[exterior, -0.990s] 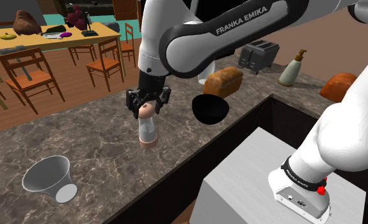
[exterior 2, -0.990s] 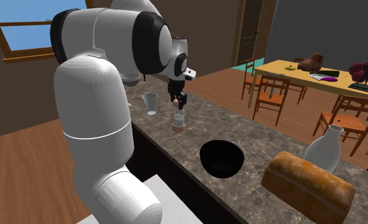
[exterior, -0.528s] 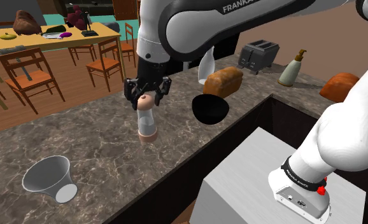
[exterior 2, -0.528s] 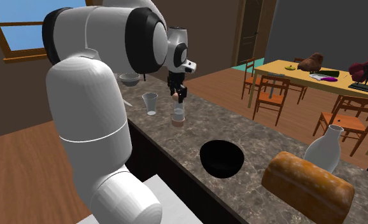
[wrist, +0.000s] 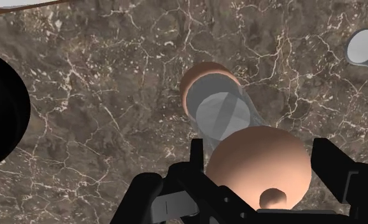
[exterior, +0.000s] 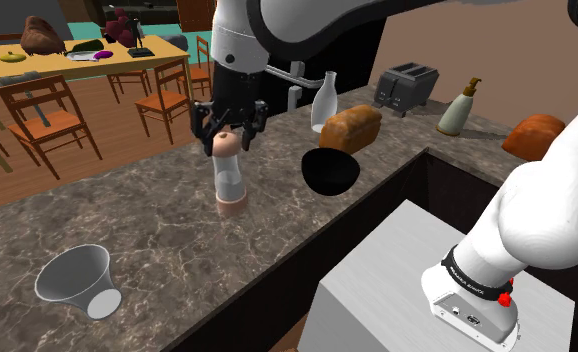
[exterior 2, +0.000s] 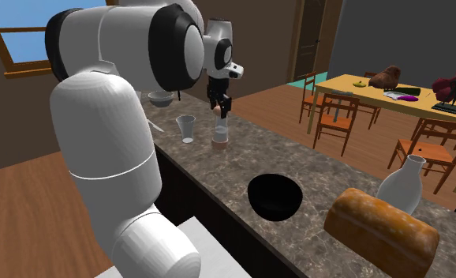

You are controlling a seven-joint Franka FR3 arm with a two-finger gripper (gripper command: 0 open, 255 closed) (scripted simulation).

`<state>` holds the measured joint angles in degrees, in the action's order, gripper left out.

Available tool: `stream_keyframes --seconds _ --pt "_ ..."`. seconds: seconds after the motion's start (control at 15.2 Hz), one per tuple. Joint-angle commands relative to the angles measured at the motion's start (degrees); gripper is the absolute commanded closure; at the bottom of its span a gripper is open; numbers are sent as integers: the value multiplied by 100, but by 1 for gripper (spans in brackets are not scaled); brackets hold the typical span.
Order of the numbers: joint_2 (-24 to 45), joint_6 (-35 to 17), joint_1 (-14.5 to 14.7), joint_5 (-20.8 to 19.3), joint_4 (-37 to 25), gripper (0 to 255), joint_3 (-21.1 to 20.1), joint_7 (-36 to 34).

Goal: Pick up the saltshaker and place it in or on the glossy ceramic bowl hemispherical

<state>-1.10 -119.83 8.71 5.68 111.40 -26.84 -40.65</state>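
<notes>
Dark marble countertop (exterior: 157, 240) carries everything. White Franka arm (exterior: 277, 15) reaches over it, wrist pointing down. Black glossy bowl (exterior: 330, 171) sits upright to the shoulder view's right of the shaker, apart from it, with a bread loaf (exterior: 350, 127) just behind.

Saltshaker (exterior: 229, 180): clear body, pinkish cap and base, roughly upright under the gripper (exterior: 227, 138). Fingers are clamped either side of the cap. Base looks just off the stone, can't confirm.

Step, my read: lift, start of carry. Next needs more height to clear the bowl rim, then traverse toward the bowl, centre over it, lower, release. Rounded cap, so slip or swing is a risk. White cup (exterior: 77, 282) is on the far side, out of the path.
</notes>
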Motion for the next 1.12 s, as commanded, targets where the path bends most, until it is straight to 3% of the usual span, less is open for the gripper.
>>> stream_keyframes --seconds 0.0,0.66,1.06 --pt "-41 160 -10 16 -120 255 11 13" --pt "-98 877 -24 15 -788 255 28 -27" --pt "-1041 1127 -332 489 -60 255 543 906"
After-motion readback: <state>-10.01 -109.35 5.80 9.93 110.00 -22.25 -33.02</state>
